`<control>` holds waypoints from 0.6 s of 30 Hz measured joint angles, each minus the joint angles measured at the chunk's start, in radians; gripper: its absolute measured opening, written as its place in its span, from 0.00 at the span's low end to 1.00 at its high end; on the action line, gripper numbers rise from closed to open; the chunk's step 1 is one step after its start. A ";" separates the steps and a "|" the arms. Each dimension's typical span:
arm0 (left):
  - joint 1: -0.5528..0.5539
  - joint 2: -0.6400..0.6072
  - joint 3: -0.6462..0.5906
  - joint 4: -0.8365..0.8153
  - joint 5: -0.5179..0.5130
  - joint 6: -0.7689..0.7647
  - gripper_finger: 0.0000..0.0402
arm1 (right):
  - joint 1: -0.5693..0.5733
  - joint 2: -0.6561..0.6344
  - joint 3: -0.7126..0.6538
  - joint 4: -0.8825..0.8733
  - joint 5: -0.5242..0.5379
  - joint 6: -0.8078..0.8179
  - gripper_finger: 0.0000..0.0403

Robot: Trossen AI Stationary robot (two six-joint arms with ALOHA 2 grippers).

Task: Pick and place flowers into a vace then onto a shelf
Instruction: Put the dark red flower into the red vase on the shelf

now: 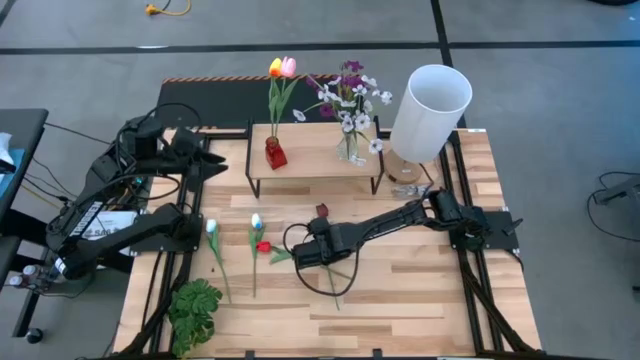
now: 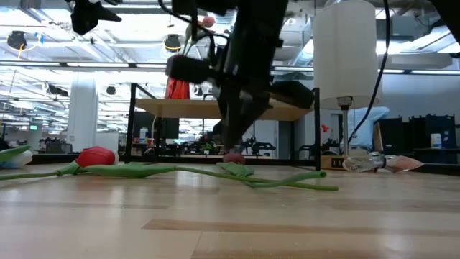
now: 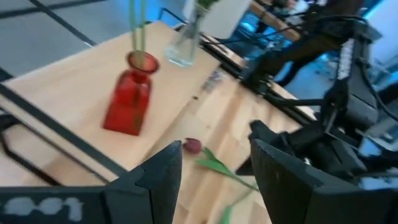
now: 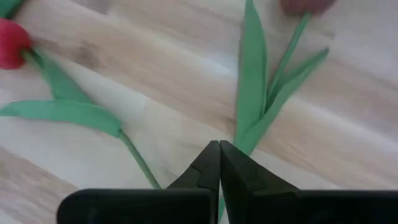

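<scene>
The dark maroon tulip with a long green stem (image 4: 264, 93) lies flat on the pale wooden table (image 1: 420, 300), in front of the low shelf with a pale plank top and thin black legs (image 1: 315, 150). The right gripper (image 4: 219, 163) is down at this tulip's stem and leaves, with its two dark fingers pressed together at the tips. The stem slips under the fingers, so it is hard to tell if they pinch it. The right arm reaches low across the table from the right side. A red tulip (image 4: 11, 42) lies just beside it. The left gripper (image 3: 211, 168) hangs in the air near the shelf, fingers partly open, holding nothing. A red glass vase (image 3: 130, 93) with two stems stands on the shelf
</scene>
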 joint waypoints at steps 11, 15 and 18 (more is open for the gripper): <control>0.000 0.000 0.000 -0.059 0.009 0.023 0.45 | -0.017 -0.001 0.052 -0.148 -0.090 0.021 0.05; 0.000 0.000 0.000 -0.059 0.004 0.028 0.45 | -0.017 0.001 0.052 -0.088 -0.113 -0.003 0.18; 0.000 0.000 0.000 -0.059 0.004 0.033 0.45 | -0.018 0.030 0.052 -0.056 -0.140 -0.003 0.30</control>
